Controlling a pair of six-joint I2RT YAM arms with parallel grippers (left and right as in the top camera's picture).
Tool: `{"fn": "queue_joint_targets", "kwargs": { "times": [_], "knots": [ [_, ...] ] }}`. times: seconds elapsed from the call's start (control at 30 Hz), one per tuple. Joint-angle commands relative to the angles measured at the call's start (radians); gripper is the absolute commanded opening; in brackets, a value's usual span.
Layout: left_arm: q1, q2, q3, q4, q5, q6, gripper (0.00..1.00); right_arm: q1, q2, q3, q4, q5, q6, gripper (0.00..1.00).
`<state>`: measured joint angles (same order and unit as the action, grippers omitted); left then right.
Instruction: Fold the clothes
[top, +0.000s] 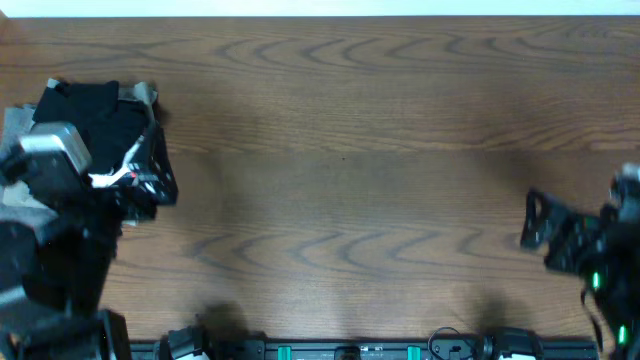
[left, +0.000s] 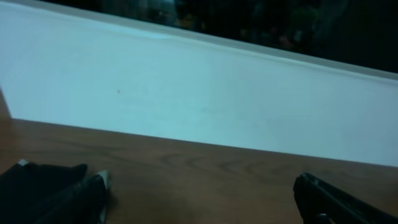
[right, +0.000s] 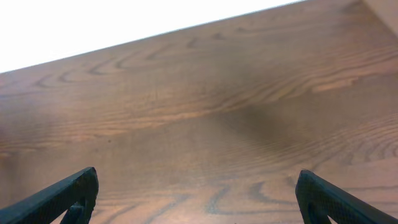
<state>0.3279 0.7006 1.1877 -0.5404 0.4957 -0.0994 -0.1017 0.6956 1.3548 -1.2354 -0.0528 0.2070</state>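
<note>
The shirt (top: 88, 108) lies dark and folded on a stack of folded clothes at the far left of the table (top: 340, 150), near its far edge. From overhead my left arm partly covers its near side. A strip of pale grey cloth (top: 146, 96) peeks out at the shirt's right edge, touching it, and a bit of pale grey cloth (top: 12, 125) shows at its left. My left gripper (left: 202, 193) stands wide. In the left wrist view its two dark fingers (left: 336, 202) sit far apart at the lower corners, with only bare wood between them and nothing held. A black mass in the very lower-left corner of that view lies right against the left finger, and I cannot tell whether it is shirt or part of the gripper. Beyond the wood rises a white wall (left: 186, 93). My right gripper (right: 196, 190) is well apart from the shirt, at the table's right edge. It is spread wide too, and its fingers frame nothing but wood grain. The middle of the table between my two arms shows only wood.
</note>
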Motion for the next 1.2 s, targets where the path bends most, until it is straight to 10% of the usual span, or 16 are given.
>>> {"fn": "queue_joint_targets", "kwargs": {
  "times": [0.0, 0.73, 1.17],
  "knots": [
    [-0.025, -0.027, 0.002, -0.027, 0.017, 0.034, 0.98, -0.002, -0.112, -0.074, -0.006, -0.004, -0.013, 0.99],
    [-0.462, -0.046, -0.026, -0.073, -0.196, 0.186, 0.98, -0.002, -0.329, -0.299, 0.157, 0.039, -0.013, 0.99],
    [-0.488, -0.052, -0.026, -0.065, -0.31, 0.185, 0.98, -0.002, -0.329, -0.299, 0.169, 0.102, -0.013, 0.99]
  ]
}}
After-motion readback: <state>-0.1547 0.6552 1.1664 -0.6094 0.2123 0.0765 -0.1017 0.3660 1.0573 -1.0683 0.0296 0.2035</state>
